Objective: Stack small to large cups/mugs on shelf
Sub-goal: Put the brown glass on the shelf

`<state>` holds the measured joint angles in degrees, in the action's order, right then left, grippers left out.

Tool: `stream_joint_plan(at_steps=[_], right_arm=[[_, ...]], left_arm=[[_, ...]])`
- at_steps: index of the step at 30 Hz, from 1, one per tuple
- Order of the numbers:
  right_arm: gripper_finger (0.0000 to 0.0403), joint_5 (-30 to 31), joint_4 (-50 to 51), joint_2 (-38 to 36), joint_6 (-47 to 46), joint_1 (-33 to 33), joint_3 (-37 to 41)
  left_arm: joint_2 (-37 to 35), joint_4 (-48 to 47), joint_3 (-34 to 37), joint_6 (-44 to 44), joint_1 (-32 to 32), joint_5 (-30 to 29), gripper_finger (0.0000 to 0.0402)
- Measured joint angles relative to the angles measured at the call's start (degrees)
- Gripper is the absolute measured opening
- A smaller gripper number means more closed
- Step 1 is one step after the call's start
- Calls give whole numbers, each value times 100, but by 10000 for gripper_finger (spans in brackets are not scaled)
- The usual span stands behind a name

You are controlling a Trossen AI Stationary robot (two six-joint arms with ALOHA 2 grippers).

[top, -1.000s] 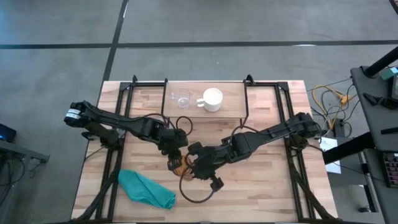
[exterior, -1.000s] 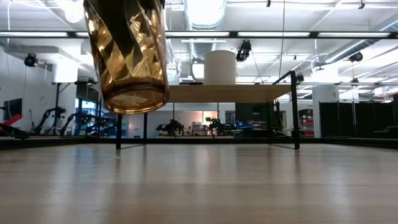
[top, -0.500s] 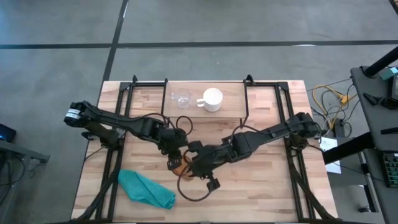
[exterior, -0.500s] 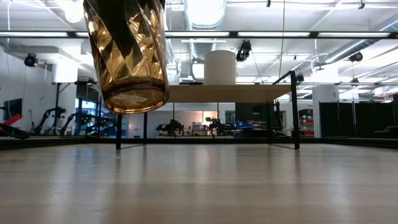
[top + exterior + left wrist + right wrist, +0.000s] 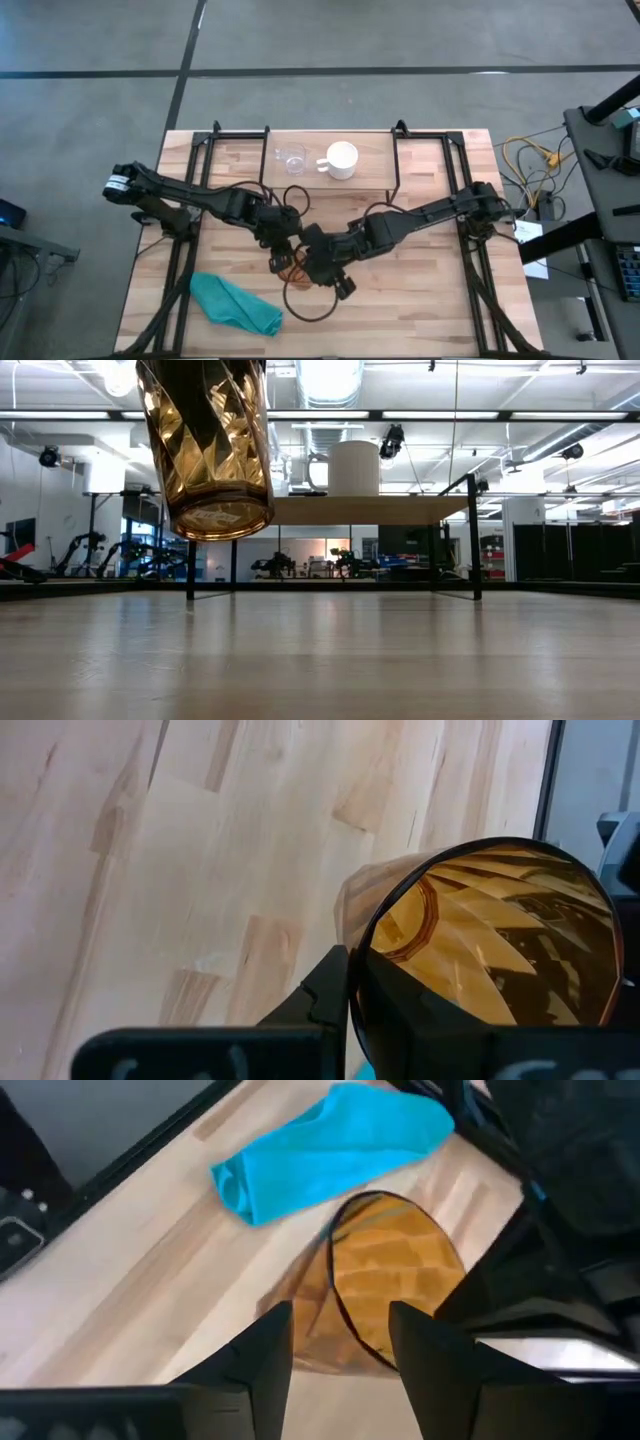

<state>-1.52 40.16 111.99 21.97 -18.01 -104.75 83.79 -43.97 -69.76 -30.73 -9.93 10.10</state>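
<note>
The amber-brown patterned cup (image 5: 290,265) hangs above the table's middle, its base (image 5: 218,520) clear of the wood, with my left gripper (image 5: 280,250) shut on its rim. My right gripper (image 5: 318,268) is open just right of the cup, and in its wrist view one finger stands on either side of the cup (image 5: 385,1280). The white mug (image 5: 342,160) and the tiny clear glass cup (image 5: 292,158) stand on their bases on the shelf (image 5: 375,172) at the far edge. My left gripper pinches the cup's wall at the rim (image 5: 352,955), one finger outside (image 5: 325,995) and one inside the cup (image 5: 400,1025). It comes slanting down from the table's left. The cup hangs below, almost upright, lifted clear. My right gripper: whether its fingers touch the cup, I cannot tell.
A teal cloth (image 5: 235,303) lies crumpled near the front left, close under the cup's left. Black frame rails (image 5: 185,250) run along both sides of the table. Bare wood lies between the cup and the shelf (image 5: 360,510).
My right gripper has edged a little toward the table's left, closer around the cup, and rolled slightly. The cup has stayed hanging in my left gripper at about the same height.
</note>
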Motion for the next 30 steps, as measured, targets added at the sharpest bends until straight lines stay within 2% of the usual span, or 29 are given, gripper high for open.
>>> stream_joint_plan(at_steps=[5,11,20,30], right_arm=[[161,-194,656,4,888,-12,-422],[162,-333,1242,50,1001,122,-997],[162,-309,1364,61,1133,117,-987],[161,-295,1364,61,1125,116,-997]], left_arm=[[-2,-1,0,19,20,-10,6],[-3,172,-2,17,59,-10,6],[20,219,-90,5,87,-45,6],[22,815,-99,-32,87,-52,6]])
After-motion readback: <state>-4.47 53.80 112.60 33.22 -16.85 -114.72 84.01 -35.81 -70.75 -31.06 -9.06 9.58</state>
